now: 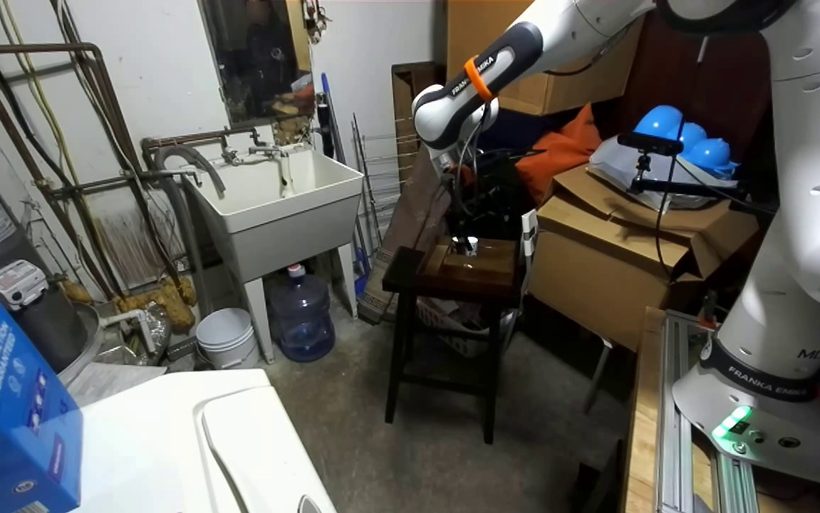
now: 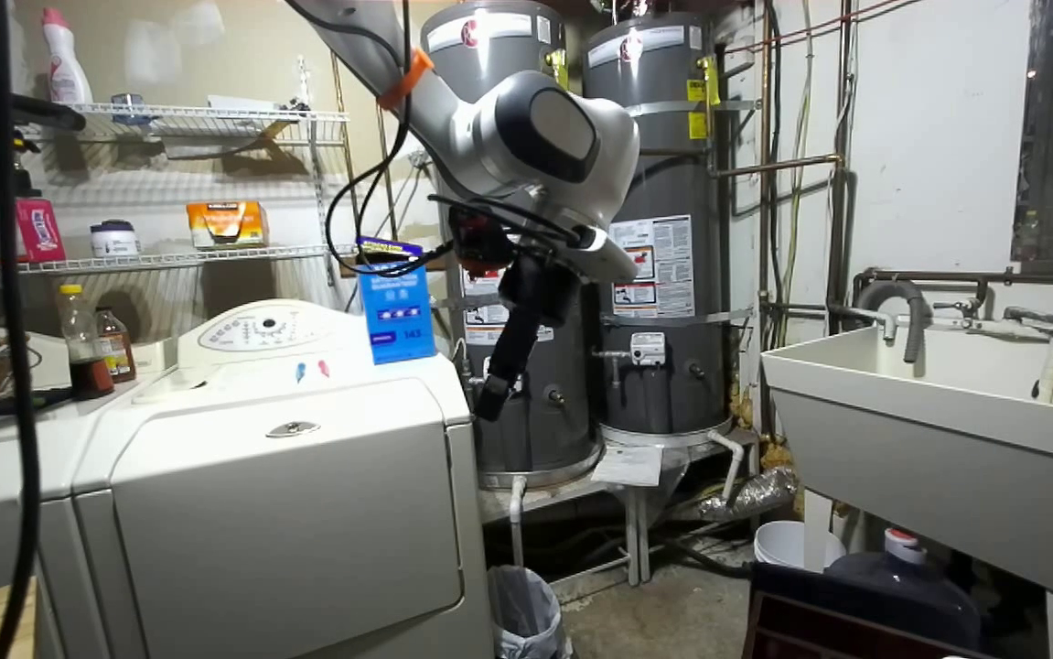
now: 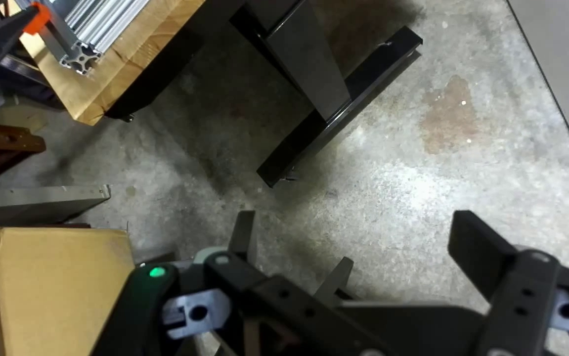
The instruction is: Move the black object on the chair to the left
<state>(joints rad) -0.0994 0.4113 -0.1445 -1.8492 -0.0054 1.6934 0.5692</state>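
The dark brown chair (image 1: 402, 269) stands on the floor with a shiny reddish-brown top; its edge shows low in an exterior view (image 2: 819, 597). A small white and dark thing (image 1: 471, 246) shows at its top. I cannot make out a separate black object against the dark gripper and background. My gripper (image 1: 463, 239) hangs downward and overlaps the chair top from that side; it also shows before the water heaters (image 2: 489, 405). In the wrist view the gripper (image 3: 356, 237) is open, with floor between its fingers. A tapered dark piece (image 3: 332, 278), seemingly a chair leg, shows below.
A large cardboard box (image 1: 595, 278) stands beside the chair and shows in the wrist view (image 3: 62, 287). A utility sink (image 1: 296, 228), a water jug (image 1: 301, 317) and a white washer (image 2: 288, 494) stand around. A wooden table edge (image 3: 131, 64) and black metal foot (image 3: 343, 109) lie nearby.
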